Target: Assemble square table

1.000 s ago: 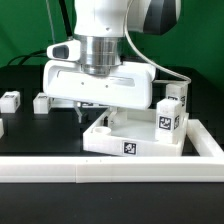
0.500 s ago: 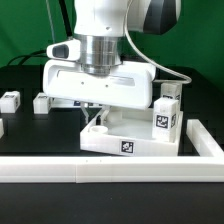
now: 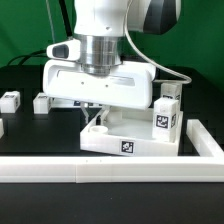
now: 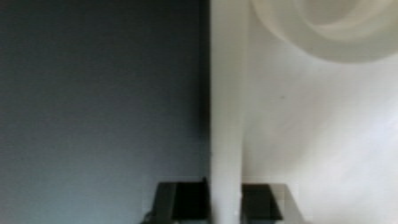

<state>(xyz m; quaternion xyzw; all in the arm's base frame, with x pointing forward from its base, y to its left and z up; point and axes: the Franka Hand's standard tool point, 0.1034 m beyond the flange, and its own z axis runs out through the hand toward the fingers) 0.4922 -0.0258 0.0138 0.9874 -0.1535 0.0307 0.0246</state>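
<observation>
As the white slab (image 3: 130,140) of the square table lies flat on the black surface (image 3: 30,135), its raised rim (image 4: 228,120) is gripped by the hand (image 3: 90,113), which is closed onto it. In the wrist view the two dark fingers (image 4: 178,203) are seen pressed against either face of the thin white wall, with a round corner socket (image 4: 329,25) near it. In the exterior view the fingertips are largely hidden behind the slab's front wall, below the hand's broad white body, which is held low over the slab's side on that view's left.

Against the picture of a second ago, the jaws are found drawn together from a half-open stance. The slab, with the two legs it carries, is found shifted slightly toward the exterior view's left. Against the picture of half a second ago, no change is made out.

The slab is turned rim and sockets upward, its tagged side (image 3: 126,146) faced toward the exterior camera; being square, it is given no long axis. Two legs are stood upright at its corners on the exterior view's right, long axes vertical. Two loose legs (image 3: 10,100) are seen on the surface, well apart from the slab on the exterior view's left. The white border wall (image 3: 100,170) is run along the front.
</observation>
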